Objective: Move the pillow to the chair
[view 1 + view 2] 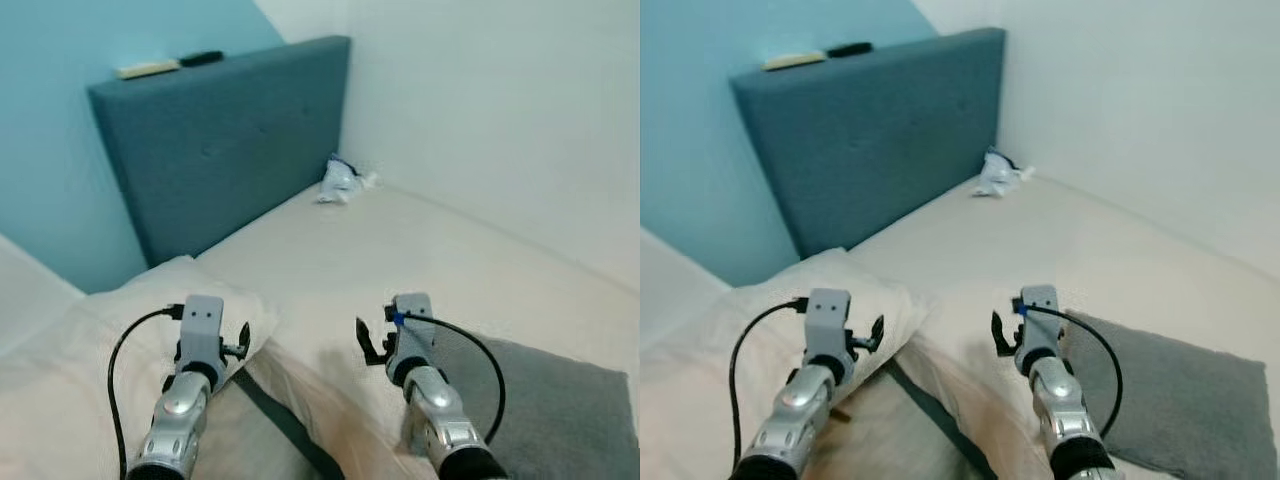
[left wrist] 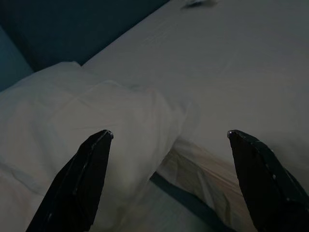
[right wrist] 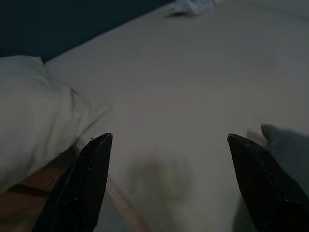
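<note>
A bed [image 1: 420,250] with a beige sheet takes up most of the scene, its blue padded headboard [image 1: 220,150] standing against the blue wall, and a white wall along its far side. The head views show the headboard's top edge, where two small things lie side by side, one pale [image 1: 148,70] and one black [image 1: 201,58]; the wrist views are dark and show neither. In the corner of the bed where headboard and white wall meet lies one crumpled white item [image 1: 342,182]; what it is cannot be made out.

There are two cushions. One white pillow [image 1: 90,340] lies at the head end of the bed, near the headboard, on the robot's left. Its long axis seems to run roughly along the headboard, and one corner points toward the middle of the bed. One grey pillow [image 1: 1180,400] lies flat near the bed's near edge on the robot's right.

The left gripper [image 1: 232,347] hovers over the white pillow's corner. The left wrist view shows its two black fingers [image 2: 77,183] spread wide with the pillow's corner between them, nothing gripped. The right gripper [image 1: 372,342] hovers over bare sheet between the two pillows; its fingers [image 3: 82,183] are also spread apart and empty, with the grey pillow's edge beside one fingertip.
</note>
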`<state>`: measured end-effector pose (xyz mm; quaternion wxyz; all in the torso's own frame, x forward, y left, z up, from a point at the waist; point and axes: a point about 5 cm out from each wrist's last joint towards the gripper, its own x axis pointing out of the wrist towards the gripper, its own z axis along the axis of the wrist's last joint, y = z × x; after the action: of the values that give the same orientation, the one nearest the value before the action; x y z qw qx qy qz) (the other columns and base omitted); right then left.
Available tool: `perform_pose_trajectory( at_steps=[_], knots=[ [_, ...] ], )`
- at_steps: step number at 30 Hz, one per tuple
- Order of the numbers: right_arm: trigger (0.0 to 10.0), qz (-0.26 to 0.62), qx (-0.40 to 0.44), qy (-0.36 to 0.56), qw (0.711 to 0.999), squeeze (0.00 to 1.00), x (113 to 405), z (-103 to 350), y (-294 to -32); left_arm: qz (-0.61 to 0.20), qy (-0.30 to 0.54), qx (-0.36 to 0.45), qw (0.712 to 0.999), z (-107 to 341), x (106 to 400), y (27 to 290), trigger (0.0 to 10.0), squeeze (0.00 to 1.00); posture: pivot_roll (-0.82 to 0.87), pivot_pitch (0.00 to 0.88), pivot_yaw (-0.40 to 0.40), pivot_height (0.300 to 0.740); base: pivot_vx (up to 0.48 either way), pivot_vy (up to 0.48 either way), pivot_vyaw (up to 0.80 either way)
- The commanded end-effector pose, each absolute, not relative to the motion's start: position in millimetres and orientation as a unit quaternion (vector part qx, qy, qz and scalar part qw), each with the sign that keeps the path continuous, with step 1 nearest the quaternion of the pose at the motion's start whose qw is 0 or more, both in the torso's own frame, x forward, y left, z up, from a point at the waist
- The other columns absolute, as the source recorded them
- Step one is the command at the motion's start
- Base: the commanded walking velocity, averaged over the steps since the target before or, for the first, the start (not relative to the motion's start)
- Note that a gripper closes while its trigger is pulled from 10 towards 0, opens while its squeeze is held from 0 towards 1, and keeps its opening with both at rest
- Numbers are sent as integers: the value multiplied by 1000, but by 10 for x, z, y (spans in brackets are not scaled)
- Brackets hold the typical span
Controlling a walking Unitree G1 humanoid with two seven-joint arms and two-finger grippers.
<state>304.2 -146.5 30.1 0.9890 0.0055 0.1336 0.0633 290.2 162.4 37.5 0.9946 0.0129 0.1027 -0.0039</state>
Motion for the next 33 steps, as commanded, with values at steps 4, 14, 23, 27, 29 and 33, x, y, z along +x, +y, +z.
perform_pose_trajectory(
  at_steps=[4, 14, 23, 27, 29, 33],
  knots=[
    [10000, 35, -2, 146, 989, 0, 3027, 265, -1613, -10, 107, 24, 994, 338, 2893, 1565, 10000, 0, 14, 21, -19, 740, 0, 0, -800],
    [10000, 20, 0, 147, 989, 0, 3029, 259, -1649, -19, 104, 23, 994, 347, 2923, 1552, 10000, 0, 7, 21, -5, 740, 0, 0, -800],
    [10000, 16, 2, 150, 989, 0, 3018, 242, -1640, -21, 101, 21, 994, 352, 2922, 1560, 10000, 0, 10, 24, -10, 740, 0, 0, -800],
    [10000, 16, 2, 150, 988, 0, 3013, 238, -1641, -23, 101, 21, 994, 337, 2900, 1555, 10000, 0, 9, 25, -10, 740, 0, 0, -800],
    [10000, 16, 2, 151, 988, 0, 3009, 235, -1642, -23, 101, 21, 994, 335, 2894, 1555, 10000, 0, 9, 26, -10, 740, 0, 0, -800],
    [10000, 16, 2, 151, 988, 0, 3008, 235, -1646, -24, 101, 20, 994, 335, 2898, 1555, 10000, 0, 9, 27, -9, 740, 0, 0, -800]
  ],
)
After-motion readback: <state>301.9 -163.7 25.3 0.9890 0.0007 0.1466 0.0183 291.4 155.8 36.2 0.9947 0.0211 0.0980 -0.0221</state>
